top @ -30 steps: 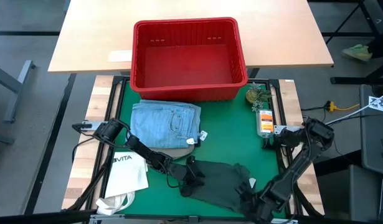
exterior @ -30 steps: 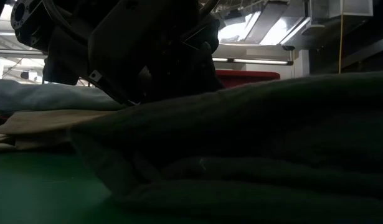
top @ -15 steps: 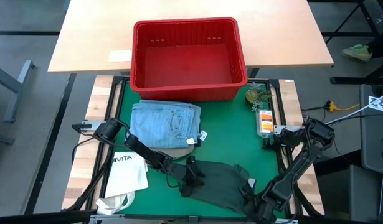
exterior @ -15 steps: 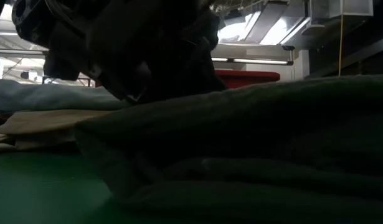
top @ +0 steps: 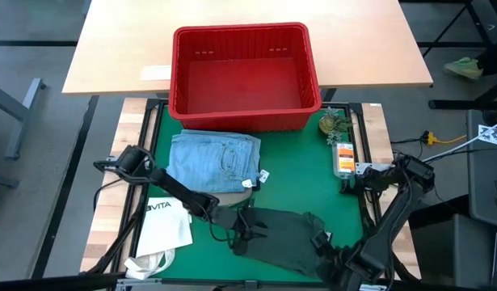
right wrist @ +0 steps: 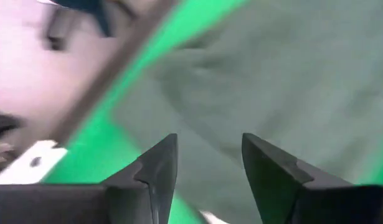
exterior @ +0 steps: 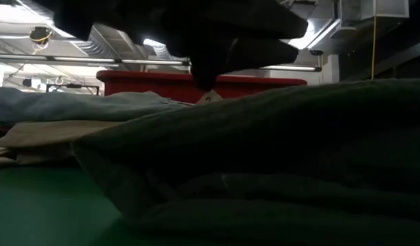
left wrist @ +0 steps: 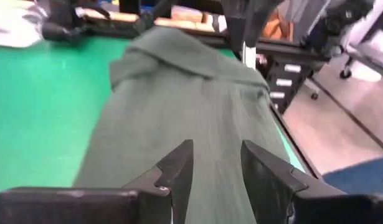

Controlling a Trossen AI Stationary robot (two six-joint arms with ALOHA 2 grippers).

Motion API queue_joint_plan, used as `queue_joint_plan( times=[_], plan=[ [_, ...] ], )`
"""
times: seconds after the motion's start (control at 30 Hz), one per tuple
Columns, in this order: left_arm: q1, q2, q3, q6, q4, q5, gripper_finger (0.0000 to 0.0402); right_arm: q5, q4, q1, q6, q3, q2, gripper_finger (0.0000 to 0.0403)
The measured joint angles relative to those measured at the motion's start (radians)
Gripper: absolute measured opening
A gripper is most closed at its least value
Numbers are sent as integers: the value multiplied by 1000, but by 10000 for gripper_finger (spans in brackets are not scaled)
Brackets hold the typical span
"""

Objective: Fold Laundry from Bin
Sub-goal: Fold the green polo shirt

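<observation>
We see the green surface (top: 296,182) with the red bin (top: 245,77) at its far edge, empty. Just before it lie folded light blue jeans (top: 214,160). Nearer us sprawls the dark green piece (top: 288,241). The left tool (top: 246,234) hovers over its edge, fingers parted, holding nothing. The right tool (top: 322,242), fingers apart and empty, sits above its other end.

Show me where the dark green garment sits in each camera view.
High view: dark green garment, near edge, centre-right.
Low view: fills the foreground.
Left wrist view: ahead of the left pincer, centre.
Right wrist view: upper right.
Shared landmark: green mat.
</observation>
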Motion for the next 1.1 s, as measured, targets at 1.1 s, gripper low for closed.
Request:
queue_joint_plan(
  times=[1.1],
  plan=[
    [38,5,3,-9,-404,4,128,-62,-121,-154,97,-247,-1,179]
  ],
)
